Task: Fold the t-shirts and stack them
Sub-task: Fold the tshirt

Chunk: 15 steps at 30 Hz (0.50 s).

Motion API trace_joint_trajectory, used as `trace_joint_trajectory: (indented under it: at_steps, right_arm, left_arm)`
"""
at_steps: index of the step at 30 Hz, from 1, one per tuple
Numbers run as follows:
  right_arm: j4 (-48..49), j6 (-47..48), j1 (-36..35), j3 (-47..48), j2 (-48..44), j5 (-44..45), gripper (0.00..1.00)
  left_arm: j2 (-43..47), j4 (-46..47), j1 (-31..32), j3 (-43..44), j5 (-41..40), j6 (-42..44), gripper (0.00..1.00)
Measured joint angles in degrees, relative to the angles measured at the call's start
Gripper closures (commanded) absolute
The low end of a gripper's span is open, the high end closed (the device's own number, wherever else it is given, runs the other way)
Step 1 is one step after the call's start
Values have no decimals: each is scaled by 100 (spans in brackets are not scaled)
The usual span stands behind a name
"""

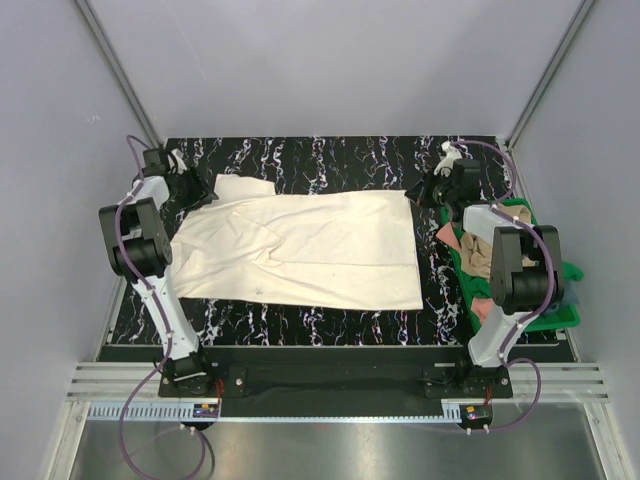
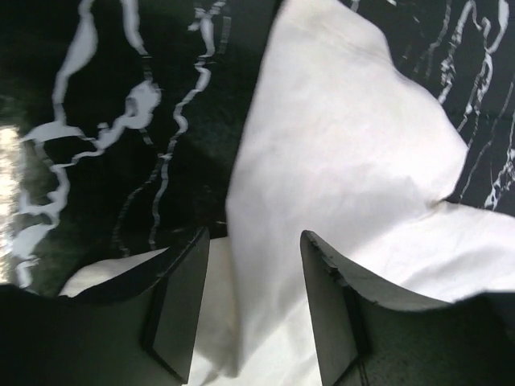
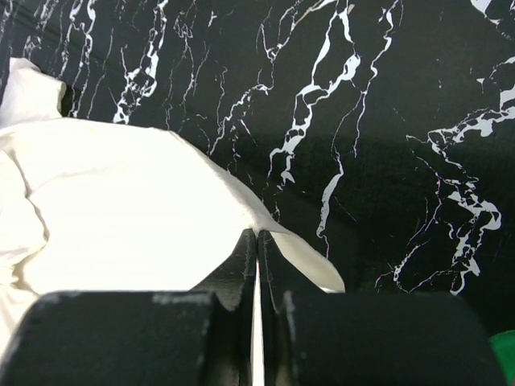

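A large cream t-shirt [image 1: 310, 250] lies spread flat on the black marbled table [image 1: 350, 160]. My left gripper [image 1: 197, 188] hovers at the shirt's far left corner, by a sleeve. In the left wrist view this gripper [image 2: 256, 237] is open, with a raised fold of the cream cloth [image 2: 346, 145] lying loose between its fingers. My right gripper [image 1: 425, 192] is at the shirt's far right corner. The right wrist view shows it [image 3: 257, 233] shut on the edge of the cream t-shirt [image 3: 121, 217], a small flap sticking out to the right of the tips.
A green bin [image 1: 560, 315] stands at the table's right edge beside the right arm, holding crumpled tan [image 1: 480, 262] and salmon-pink [image 1: 446, 235] t-shirts. Grey walls close in the back and sides. The arm bases sit on the near rail.
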<state>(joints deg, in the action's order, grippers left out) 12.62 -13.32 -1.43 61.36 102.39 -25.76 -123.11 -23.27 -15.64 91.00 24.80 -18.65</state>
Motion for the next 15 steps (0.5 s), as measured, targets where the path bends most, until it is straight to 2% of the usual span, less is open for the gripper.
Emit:
trace_joint_trajectory:
  at_steps: [1, 2, 5, 8, 10, 15]
  right_arm:
    - [-46, 33, 0, 24, 35, -4, 97]
    - [-79, 61, 0, 37, 61, -11, 97]
    - [-197, 114, 0, 50, 85, -26, 97]
    - [-229, 140, 0, 50, 85, -26, 97]
    - [-240, 153, 0, 50, 85, -26, 97]
    - [-243, 153, 0, 50, 85, -35, 97]
  left_arm:
    - [0, 4, 37, 2, 50, 37, 54]
    - [0, 4, 72, 4, 105, 74, 67]
    - [0, -70, 151, 4, 251, 149, 87]
    - [0, -129, 153, 4, 302, 205, 97]
    - [2, -157, 140, 4, 299, 225, 100]
    - [57, -264, 131, -59, 122, 236, 100]
